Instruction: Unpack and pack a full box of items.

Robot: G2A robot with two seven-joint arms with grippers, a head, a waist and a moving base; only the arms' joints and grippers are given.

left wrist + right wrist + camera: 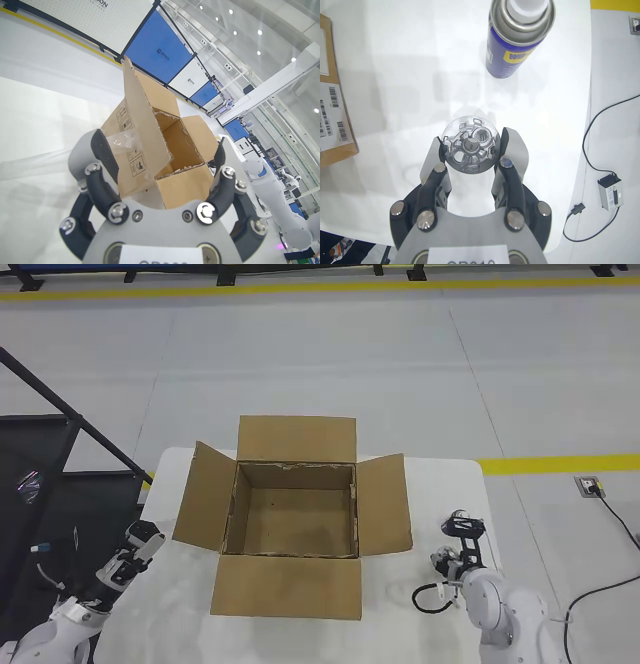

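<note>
The box sits in the middle of the white table. It is plain brown corrugated cardboard with all 4 flaps folded outward and its inner floor showing bare board. Along the flap creases the edges look torn and ragged. From the left wrist view I see black handling pictograms printed on one outer wall, with a strip of clear crinkled tape beside them. From the right wrist view, white barcode stickers cover another wall.

My left gripper is spread wide with nothing between its dark pads, and it is near the box's left side.

My right gripper is closed around a metal disc to the right of the box. The disc is a round, grey, machined piece with cut-out holes and a central hub. I cannot tell whether it is touching the table.

Near it a spray can stands upright. It has a glossy blue body, a yellow label patch, a bright metal rim and a white top.

A thin black cable and a small grey adapter lie on the floor past the table edge.
</note>
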